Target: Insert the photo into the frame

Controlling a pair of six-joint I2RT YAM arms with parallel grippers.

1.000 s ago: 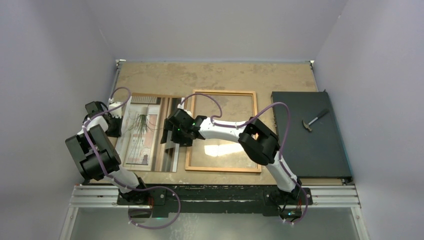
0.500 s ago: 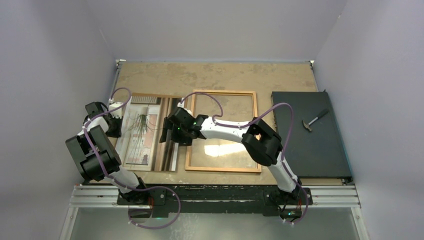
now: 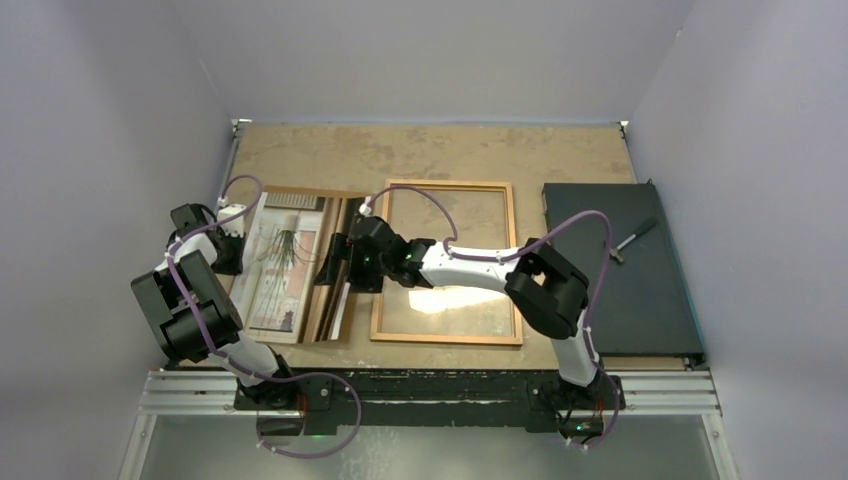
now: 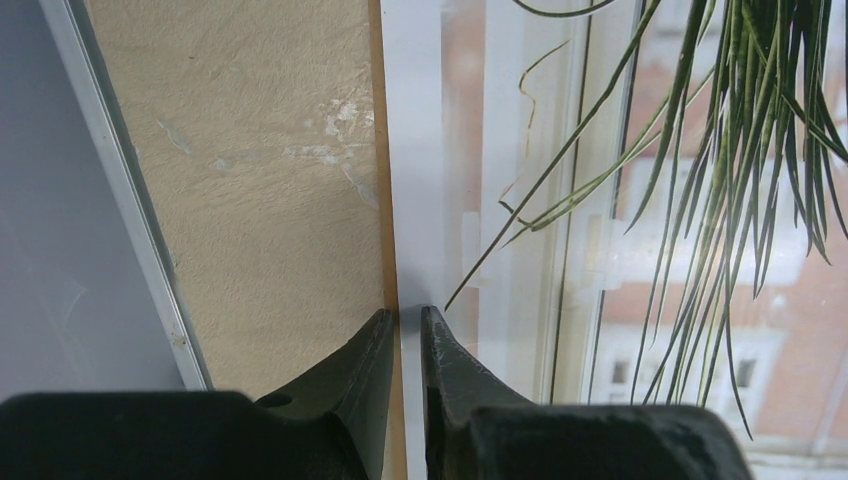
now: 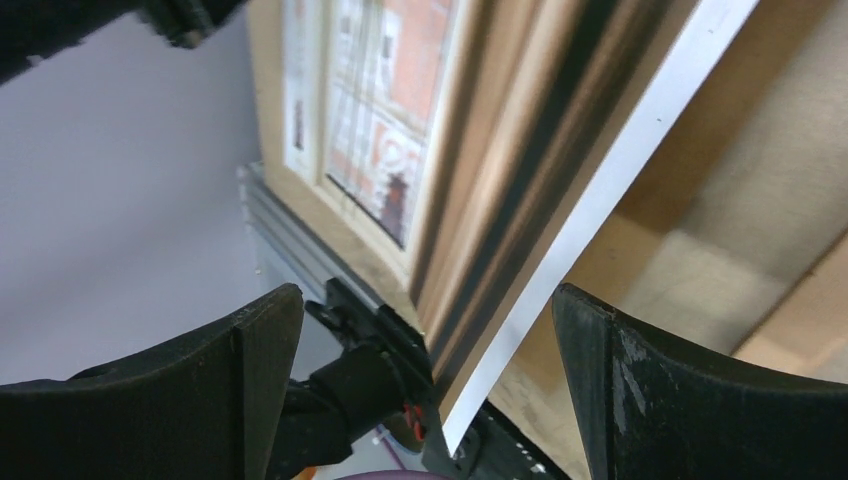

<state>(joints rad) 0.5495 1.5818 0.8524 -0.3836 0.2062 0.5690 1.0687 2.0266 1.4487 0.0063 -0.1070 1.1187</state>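
Left claw point(image 4: 405, 316) rests slightly open at 1 edge of the photo point(image 4: 620, 250); right claw point(image 5: 428, 300) gapes wide, straddling the opposite edge.

Bare tan tabletop point(image 3: 420, 150) lies open along the far edge. The white right arm point(image 3: 470, 265) crosses the thin orange-brown wooden frame point(image 3: 450, 339). The large building-scene photo print point(image 3: 285, 285) crowds the grey left wall point(image 3: 100, 200). A black rectangular slab point(image 3: 640, 300) with a hammer point(image 3: 628, 240) fills the right.
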